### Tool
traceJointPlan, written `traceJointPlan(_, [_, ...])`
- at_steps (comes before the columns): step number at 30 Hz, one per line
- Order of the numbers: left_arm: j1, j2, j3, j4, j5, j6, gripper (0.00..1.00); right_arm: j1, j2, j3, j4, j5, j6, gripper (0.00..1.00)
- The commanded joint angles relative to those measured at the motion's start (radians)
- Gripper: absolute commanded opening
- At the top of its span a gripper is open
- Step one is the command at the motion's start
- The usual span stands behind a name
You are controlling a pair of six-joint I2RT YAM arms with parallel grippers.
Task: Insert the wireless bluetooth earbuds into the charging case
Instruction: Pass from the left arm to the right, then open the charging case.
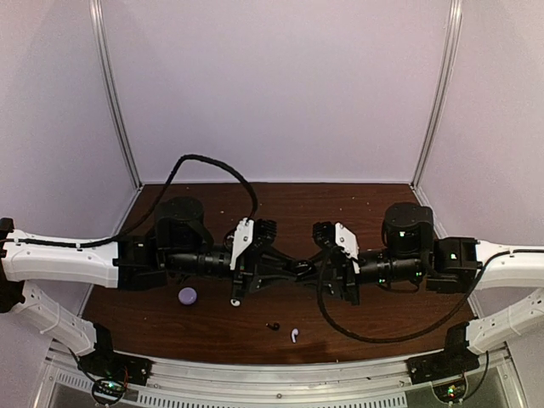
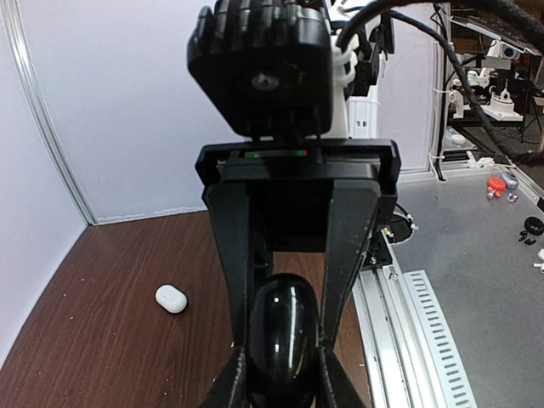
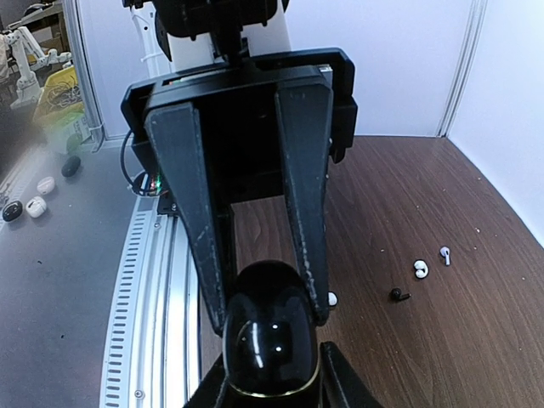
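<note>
Glossy black egg-shaped charging case (image 3: 268, 336), held over the dark brown wooden table (image 1: 212, 327) between two facing arms. The left gripper (image 2: 283, 365) is narrow, clamped on the case. The right gripper (image 3: 274, 374) has narrow fingers flanking the opposite end; whether they press it cannot be told. Loose on the table, apart from the case: small black earbud (image 3: 397, 295), curled white earbud (image 3: 420, 269), white stemmed earbud (image 3: 444, 253).

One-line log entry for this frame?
left pincer: clamped on black case | right pincer: part open around same case | loose earbuds: on table
</note>
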Motion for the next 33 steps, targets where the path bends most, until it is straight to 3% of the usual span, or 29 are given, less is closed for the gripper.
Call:
traceJointPlan(1, [-0.002,-0.02,-0.008,0.07,0.023,-0.014,0.05,-0.003,-0.013,-0.005,0.022,0.011,0.016,0.31])
traceJointPlan(10, [-0.002,-0.021,-0.017,0.085,0.025,-0.029,0.06,-0.003,-0.01,0.0,0.023,0.008,0.021,0.24])
traceJointPlan(17, [0.0,-0.031,-0.028,0.08,-0.002,-0.05,0.46,-0.003,-0.027,-0.013,0.017,0.015,0.017,0.17])
traceJointPlan(19, [0.0,-0.032,-0.028,0.081,-0.004,-0.055,0.51,-0.003,-0.029,-0.018,0.015,0.013,0.015,0.14])
traceJointPlan(33, [0.0,-0.025,-0.007,0.06,-0.143,-0.029,0.45,-0.003,-0.037,-0.022,-0.006,-0.032,-0.013,0.11])
